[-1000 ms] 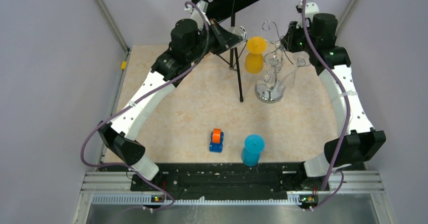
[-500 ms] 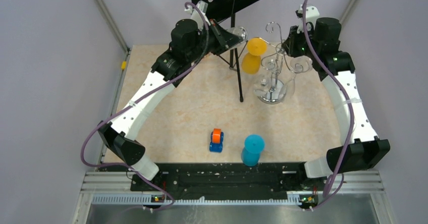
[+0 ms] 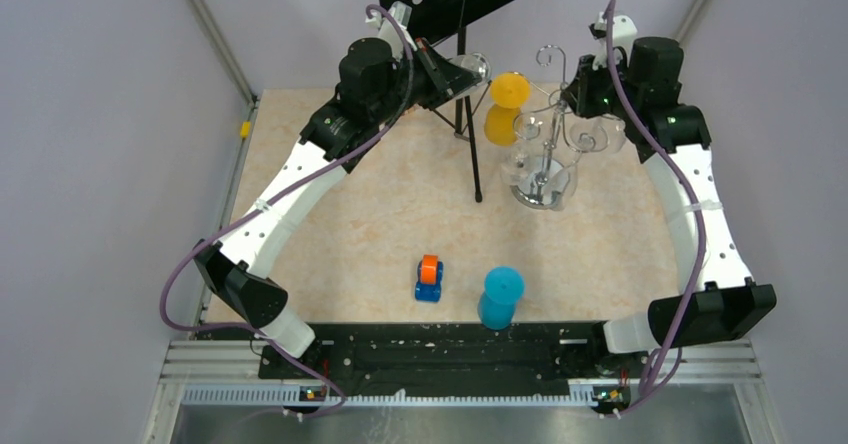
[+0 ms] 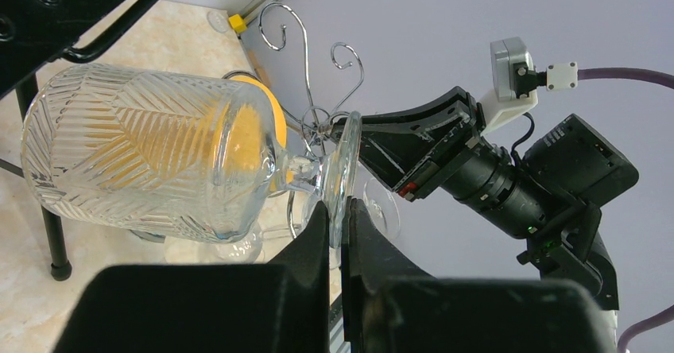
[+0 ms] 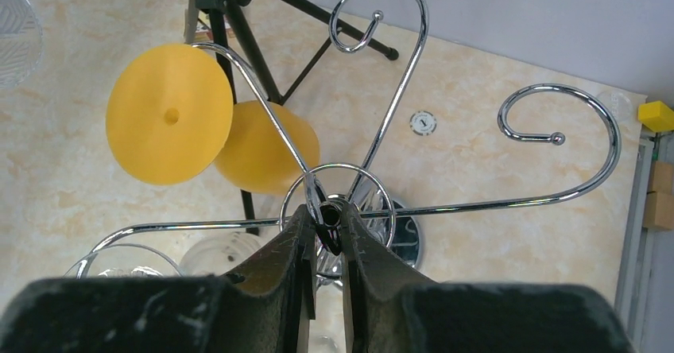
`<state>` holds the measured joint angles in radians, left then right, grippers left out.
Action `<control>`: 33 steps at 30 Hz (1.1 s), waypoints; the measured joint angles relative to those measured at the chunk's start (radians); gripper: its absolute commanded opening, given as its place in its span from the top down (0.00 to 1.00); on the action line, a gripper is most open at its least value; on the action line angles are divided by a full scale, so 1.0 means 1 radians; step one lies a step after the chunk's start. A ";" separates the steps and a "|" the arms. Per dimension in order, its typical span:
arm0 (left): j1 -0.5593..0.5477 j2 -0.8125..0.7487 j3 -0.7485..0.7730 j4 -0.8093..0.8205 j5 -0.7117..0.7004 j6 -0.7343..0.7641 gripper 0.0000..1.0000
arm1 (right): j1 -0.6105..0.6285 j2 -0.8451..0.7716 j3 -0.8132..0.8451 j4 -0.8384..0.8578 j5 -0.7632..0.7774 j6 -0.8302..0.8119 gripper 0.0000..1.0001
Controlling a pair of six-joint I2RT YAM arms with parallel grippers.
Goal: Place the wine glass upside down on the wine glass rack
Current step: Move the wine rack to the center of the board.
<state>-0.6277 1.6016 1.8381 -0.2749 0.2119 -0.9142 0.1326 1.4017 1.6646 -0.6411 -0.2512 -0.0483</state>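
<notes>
Sideways, wine glass (image 4: 151, 162), foot tight between left jaws; right jaws tight around rack (image 5: 338, 166) post.

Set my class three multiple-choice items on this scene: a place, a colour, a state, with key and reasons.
1. Where is the blue cup? A on a shelf; B on the table; C in a box.
2. What colour is the opaque glass hanging on the wine glass rack? A yellow; B red; C green.
3. How is the left tool? A wide open; B shut on nothing; C shut on the foot of the clear wine glass.
Key: 1 B, it stands beside the toy car; 2 A, both views show it yellow; 3 C, the fingers pinch the foot disc.
</notes>
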 measured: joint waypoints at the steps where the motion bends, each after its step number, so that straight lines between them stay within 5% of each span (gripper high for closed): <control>1: 0.000 0.000 0.000 0.000 0.000 0.000 1.00 | -0.003 -0.001 0.000 -0.003 -0.004 0.000 1.00; 33: 0.000 0.000 -0.001 -0.004 0.000 0.000 1.00 | -0.031 -0.009 0.151 -0.340 -0.171 0.020 1.00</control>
<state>-0.6277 1.6016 1.8374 -0.2787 0.2119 -0.9142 0.1017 1.3930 1.8153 -0.9806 -0.4225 -0.0280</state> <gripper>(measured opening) 0.041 0.144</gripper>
